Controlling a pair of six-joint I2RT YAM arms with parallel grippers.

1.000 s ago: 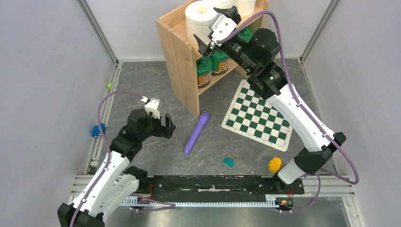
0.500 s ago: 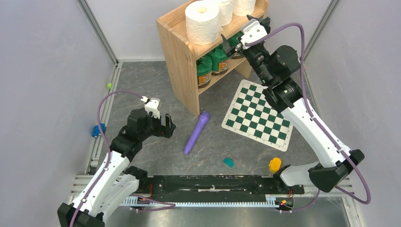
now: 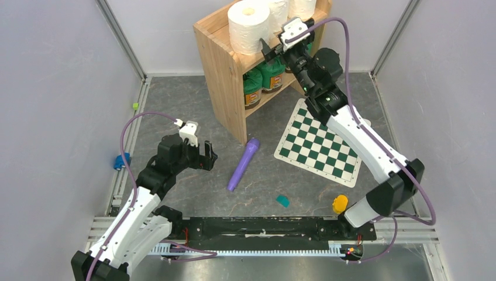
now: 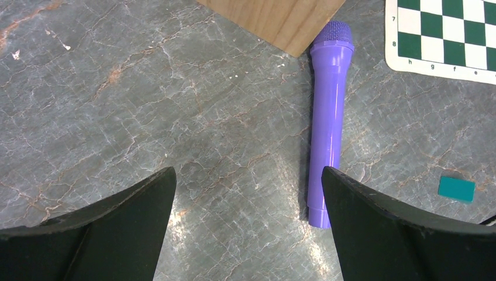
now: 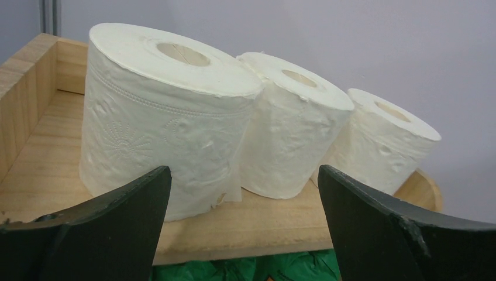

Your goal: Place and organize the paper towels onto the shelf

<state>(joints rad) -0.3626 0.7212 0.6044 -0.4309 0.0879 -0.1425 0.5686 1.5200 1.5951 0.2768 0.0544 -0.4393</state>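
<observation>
Right gripper (image 5: pixel 240 175) back facing shelf (image 5: pixel 35 175) top after swinging aside, jaws apart, empty. Three paper towels (image 5: pixel 169 117) upright just ahead, close row. Likely still adjusting. Left gripper (image 4: pixel 245 175) apart, idle.

three paper towels (image 5: pixel 175 123) stand side by side atop the shelf (image 3: pixel 225 70).

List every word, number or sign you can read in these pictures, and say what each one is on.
"8": on the white border of the checkered board, left wrist view.
"h g f e": on the same border, along the adjoining edge.
Labels on the green canisters: too small to read.
No text shows on the paper towels or the shelf.
</observation>
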